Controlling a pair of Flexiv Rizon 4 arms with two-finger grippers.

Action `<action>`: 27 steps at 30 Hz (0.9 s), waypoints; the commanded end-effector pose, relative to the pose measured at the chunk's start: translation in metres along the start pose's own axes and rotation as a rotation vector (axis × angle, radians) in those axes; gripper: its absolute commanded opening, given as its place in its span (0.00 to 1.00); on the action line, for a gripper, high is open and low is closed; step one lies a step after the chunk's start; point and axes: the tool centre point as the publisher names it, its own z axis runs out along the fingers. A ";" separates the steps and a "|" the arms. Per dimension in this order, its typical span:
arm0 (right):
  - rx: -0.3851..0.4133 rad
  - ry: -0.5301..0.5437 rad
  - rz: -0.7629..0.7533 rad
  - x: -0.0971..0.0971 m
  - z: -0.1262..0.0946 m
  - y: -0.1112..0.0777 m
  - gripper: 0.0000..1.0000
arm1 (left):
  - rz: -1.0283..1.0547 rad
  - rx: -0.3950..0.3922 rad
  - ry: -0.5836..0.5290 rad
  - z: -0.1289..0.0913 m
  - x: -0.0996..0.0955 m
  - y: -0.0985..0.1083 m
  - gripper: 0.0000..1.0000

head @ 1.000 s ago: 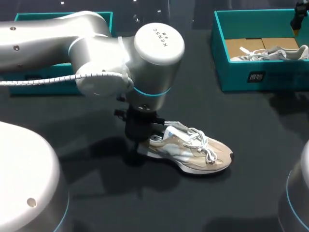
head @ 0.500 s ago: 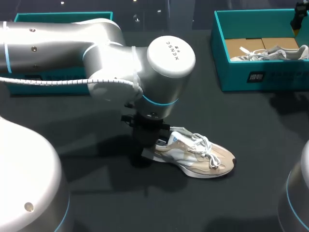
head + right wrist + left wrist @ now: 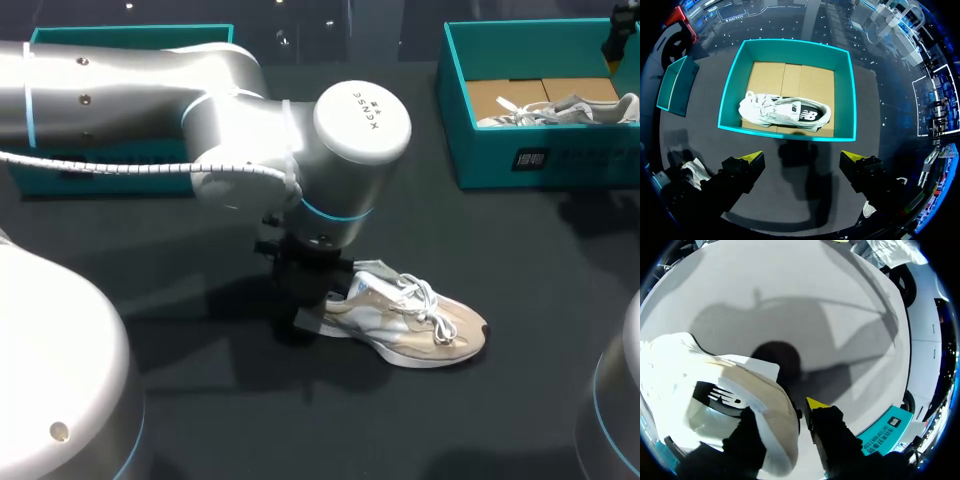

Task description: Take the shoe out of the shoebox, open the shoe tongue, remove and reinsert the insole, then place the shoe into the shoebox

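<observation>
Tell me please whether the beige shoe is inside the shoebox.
Out: the beige shoe rests on the dark table, well apart from the shoebox.

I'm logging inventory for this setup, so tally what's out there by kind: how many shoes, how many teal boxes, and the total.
Shoes: 2 (beige shoe lying outside the boxes, white shoe inside one)
Teal boxes: 2 (shoebox holding the white shoe, second teal box partly hidden in the head view)
Total: 4
</observation>
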 end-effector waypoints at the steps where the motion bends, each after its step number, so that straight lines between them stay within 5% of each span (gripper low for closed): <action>1: -0.001 -0.002 0.001 0.000 0.000 -0.001 1.00 | -0.005 -0.011 -0.033 -0.011 0.011 0.001 1.00; 10: -0.001 -0.002 0.001 0.000 0.000 -0.001 1.00 | -0.070 0.033 -0.192 -0.069 0.035 0.001 1.00; 16: -0.001 -0.002 0.001 0.000 0.000 -0.001 1.00 | -0.215 0.221 -0.320 -0.097 0.058 0.001 1.00; 21: -0.001 -0.002 0.001 0.000 0.000 -0.001 1.00 | -0.406 0.481 -0.381 -0.101 0.086 -0.007 1.00; 27: -0.001 -0.002 0.001 0.000 0.000 -0.001 1.00 | -0.406 0.481 -0.381 -0.101 0.086 -0.007 1.00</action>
